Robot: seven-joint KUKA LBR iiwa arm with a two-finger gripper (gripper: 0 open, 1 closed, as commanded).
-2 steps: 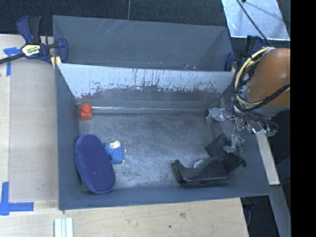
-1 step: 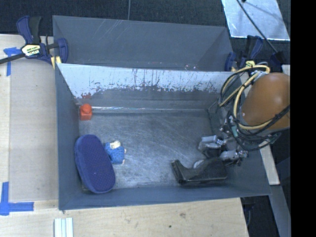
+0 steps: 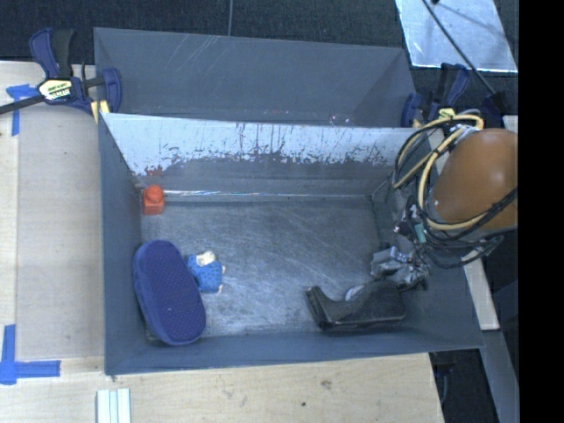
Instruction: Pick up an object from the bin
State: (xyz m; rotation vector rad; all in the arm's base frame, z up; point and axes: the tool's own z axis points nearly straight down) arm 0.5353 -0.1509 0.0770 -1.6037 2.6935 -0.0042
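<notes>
The thing nearest your gripper [image 3: 392,271] is a long black thing [image 3: 357,310], bent up at one end. It lies flat on the floor of the bin [image 3: 282,236], just under the gripper and a bit to its left in the camera view, close to the near wall. The gripper is down low and looks like it touches the black thing's end, or sits just beside it; you cannot tell which. You also cannot tell if the gripper is spread wide or pressed together, because the cables and wrist parts crowd around it. I think it is so low here because the black thing is the one thing within easy reach. The black thing lies flat and near the wall, so a grab from above may be a tight fit. Well away to the gripper's left lie a big blue oval thing [image 3: 167,293] and a small blue and white thing [image 3: 206,271] just beside it. A little orange thing [image 3: 153,199] sits farther back, by the far wall.
</notes>
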